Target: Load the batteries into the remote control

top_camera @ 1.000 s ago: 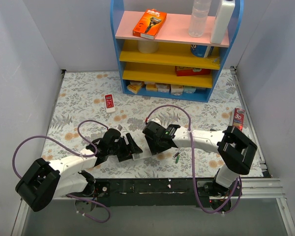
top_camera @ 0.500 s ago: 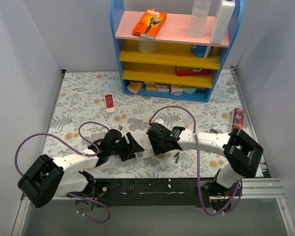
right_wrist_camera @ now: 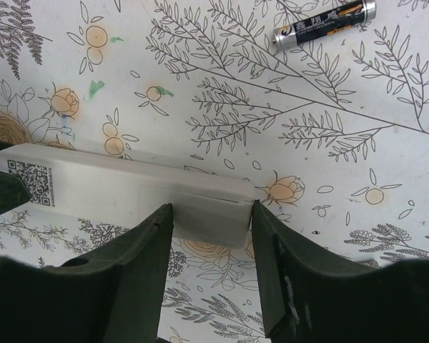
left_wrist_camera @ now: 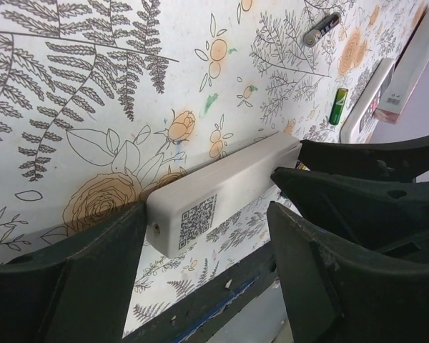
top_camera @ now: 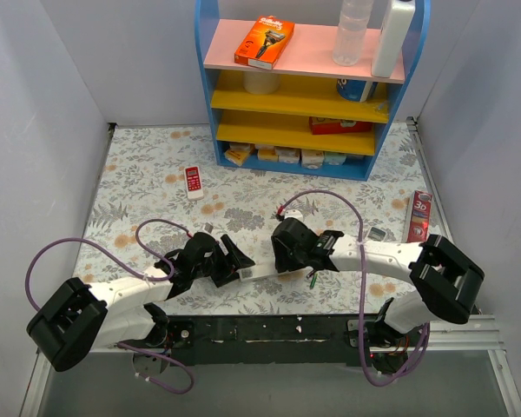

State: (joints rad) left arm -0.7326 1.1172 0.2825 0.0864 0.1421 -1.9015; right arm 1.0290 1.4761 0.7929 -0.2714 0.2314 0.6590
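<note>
The remote control [top_camera: 265, 271] lies white back up near the table's front edge, between my two grippers. In the left wrist view its end with the square code [left_wrist_camera: 200, 211] sits inside my open left gripper [left_wrist_camera: 207, 275], against the left finger [left_wrist_camera: 71, 286]. My right gripper [right_wrist_camera: 211, 214] straddles the remote control's other end [right_wrist_camera: 129, 187] lengthwise. One finger [right_wrist_camera: 139, 264] lies over the body and the other [right_wrist_camera: 286, 264] sits at the end face. A dark battery [right_wrist_camera: 325, 23] and a green battery [left_wrist_camera: 338, 106] lie loose on the cloth nearby.
A blue shelf unit [top_camera: 306, 87] with boxes and bottles stands at the back. A small red-and-white remote [top_camera: 193, 181] lies back left and a red box [top_camera: 421, 213] lies at the right. A light-grey strip [left_wrist_camera: 368, 100] rests beyond the green battery.
My right gripper has slid to the right along the front edge, and the remote control has shifted right with it. The left gripper stayed almost where it was.
</note>
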